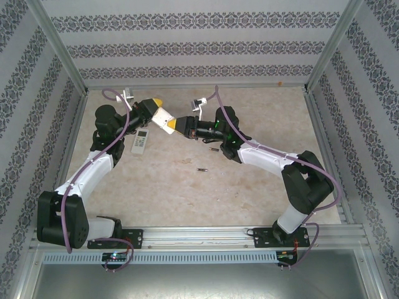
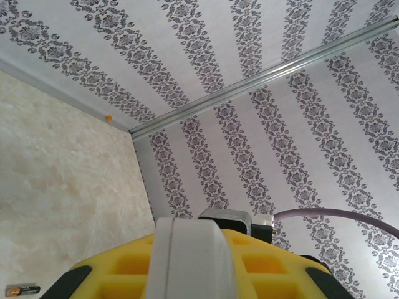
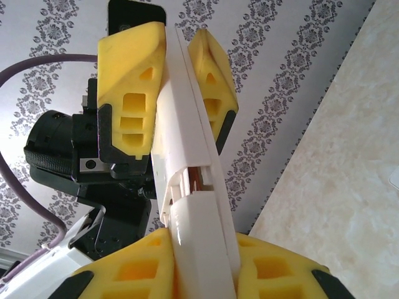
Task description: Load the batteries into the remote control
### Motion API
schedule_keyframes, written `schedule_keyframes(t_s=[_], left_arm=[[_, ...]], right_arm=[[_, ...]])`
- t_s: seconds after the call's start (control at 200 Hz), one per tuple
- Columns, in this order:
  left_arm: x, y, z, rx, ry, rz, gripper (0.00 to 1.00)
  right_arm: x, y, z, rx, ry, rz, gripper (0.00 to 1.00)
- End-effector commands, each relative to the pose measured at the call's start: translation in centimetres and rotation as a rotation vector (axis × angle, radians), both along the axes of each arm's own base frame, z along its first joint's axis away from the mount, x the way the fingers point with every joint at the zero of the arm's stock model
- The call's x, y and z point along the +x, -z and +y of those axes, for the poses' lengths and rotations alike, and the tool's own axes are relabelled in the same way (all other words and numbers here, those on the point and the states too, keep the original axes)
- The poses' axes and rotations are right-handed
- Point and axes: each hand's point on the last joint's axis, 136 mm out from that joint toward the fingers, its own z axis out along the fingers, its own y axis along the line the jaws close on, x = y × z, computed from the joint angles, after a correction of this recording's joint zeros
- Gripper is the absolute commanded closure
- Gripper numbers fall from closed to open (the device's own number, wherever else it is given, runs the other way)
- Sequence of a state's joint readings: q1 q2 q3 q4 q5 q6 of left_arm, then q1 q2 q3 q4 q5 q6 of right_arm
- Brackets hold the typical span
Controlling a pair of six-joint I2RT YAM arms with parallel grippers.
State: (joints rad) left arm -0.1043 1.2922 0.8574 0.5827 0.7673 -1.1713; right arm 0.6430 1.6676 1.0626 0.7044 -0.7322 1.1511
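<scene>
Two grippers meet on one white remote raised off the table at about 11 o'clock from its centre. The remote is a long, smooth, hard plastic slab with rounded edges. The left gripper is clamped across its far end, with blocky yellow fingers of a matte, ribbed and hollowed material pressed flat on both faces. The right gripper has its own yellow fingers closed against the near end. There a white panel meets the body at a seam, and a narrow gap shows something reddish-brown inside.

A second remote, pale and oblong with buttons, lies flat at 9 o'clock, just beside the left arm. One battery, a tiny dark cylinder, lies loose just below the centre at 6 o'clock. Another lies at 1 o'clock, close to the right forearm. The left wrist camera also sees one on the surface at its lower left corner.

The table is a mottled beige, stone-look sheet. It is edged by aluminium rails and by walls papered in grey floral stripes. The widest bare stretch runs from 4 to 8 o'clock, between the arms.
</scene>
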Motion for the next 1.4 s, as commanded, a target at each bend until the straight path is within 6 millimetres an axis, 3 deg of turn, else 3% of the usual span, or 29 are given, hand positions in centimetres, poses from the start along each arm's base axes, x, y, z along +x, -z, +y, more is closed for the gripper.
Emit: schedule_keyframes(t_s=[0.0,0.295,0.53,0.669,0.764,0.814,0.919,1.054,1.259,1.399], left_arm=[[0.5,-4.7,2.6,0.008,-0.104,-0.152,0.98],[1.6,-4.0,6.3,0.026,-0.184,-0.136,0.98],[1.7,-2.4,6.4,-0.001,-0.185,-0.109,0.98],[1.9,-1.6,6.3,-0.027,-0.177,-0.092,0.98],[1.9,-1.1,6.3,-0.02,-0.174,-0.082,0.98],[1.7,-0.6,6.3,-0.01,-0.176,-0.071,0.98],[1.1,0.9,6.3,0.014,-0.195,-0.038,0.98],[-0.2,5.1,4.8,0.135,-0.193,0.061,0.98],[-2.0,10.8,-0.2,0.277,-0.065,0.143,0.99],[-2.1,14.2,-1.9,0.291,-0.066,0.194,1.0]], right_arm=[[0.1,5.0,-1.3,-0.101,0.008,0.106,0.85],[0.4,7.6,-4.3,-0.133,0.044,0.153,0.82],[0.7,7.8,-4.7,-0.132,0.04,0.153,0.79],[1.0,7.5,-4.8,-0.131,0.061,0.122,0.88],[2.6,7.9,-6.1,-0.167,0.126,0.112,0.87],[4.2,9.2,-7.6,-0.226,0.192,0.12,0.87],[8.1,14.1,-11.8,-0.417,0.33,0.206,0.86],[11.8,18.3,-15.1,-0.52,0.408,0.279,0.83],[13.7,23.4,-17.5,-0.61,0.444,0.384,0.78],[12.9,26.2,-18.6,-0.673,0.462,0.462,0.77]])
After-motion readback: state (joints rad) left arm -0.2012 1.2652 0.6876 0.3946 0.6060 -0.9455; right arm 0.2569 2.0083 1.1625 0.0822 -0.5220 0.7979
